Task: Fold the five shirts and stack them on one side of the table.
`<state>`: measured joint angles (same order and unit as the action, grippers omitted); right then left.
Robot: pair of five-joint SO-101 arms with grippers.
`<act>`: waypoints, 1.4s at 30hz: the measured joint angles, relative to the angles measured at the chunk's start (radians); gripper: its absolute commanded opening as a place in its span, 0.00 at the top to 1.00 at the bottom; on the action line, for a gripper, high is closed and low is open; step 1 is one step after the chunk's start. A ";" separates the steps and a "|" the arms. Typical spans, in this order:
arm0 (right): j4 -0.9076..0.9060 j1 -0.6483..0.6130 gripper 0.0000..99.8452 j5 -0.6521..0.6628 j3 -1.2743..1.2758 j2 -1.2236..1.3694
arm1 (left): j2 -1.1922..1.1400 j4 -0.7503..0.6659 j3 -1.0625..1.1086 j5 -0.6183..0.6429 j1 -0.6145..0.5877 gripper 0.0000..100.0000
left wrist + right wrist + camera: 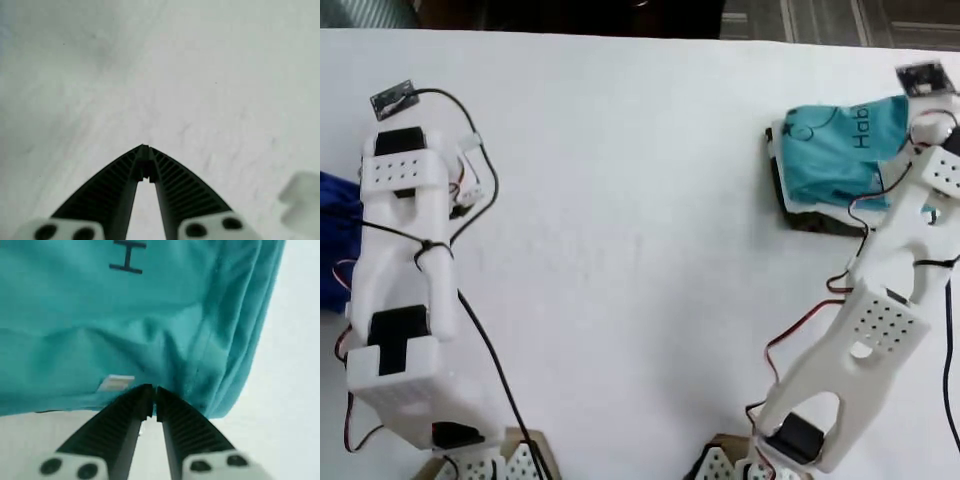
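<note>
I work at what looks like a robotics lab bench rather than a home. The table [640, 250] is plain white. My left arm [405, 290] and right arm [880, 320] are bare white printed shells with black motors showing. A loose black cable [485, 350] and thin red wires [807, 322] run over them uncovered. A small bare circuit board [395, 97] sits at the far left, and a second board [925, 78] at the far right. My left gripper [145, 152] has ribbed black printed fingers. Past the table's far edge, a dark strip of room [570, 12] tells me little.
</note>
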<state>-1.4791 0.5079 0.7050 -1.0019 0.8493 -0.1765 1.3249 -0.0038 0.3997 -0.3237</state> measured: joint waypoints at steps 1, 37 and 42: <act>0.000 0.012 0.98 0.002 0.000 0.011 | 0.000 0.000 0.000 0.000 0.000 0.97; 0.040 0.092 0.98 -0.068 -0.292 0.164 | 0.000 0.000 0.000 0.000 0.000 0.97; 0.055 0.114 0.98 -0.074 -0.342 0.164 | 0.000 0.025 0.000 0.000 -0.002 0.97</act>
<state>-1.4239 0.6214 0.6314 -1.3441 1.0134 -0.1765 1.3495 -0.0038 0.3997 -0.3253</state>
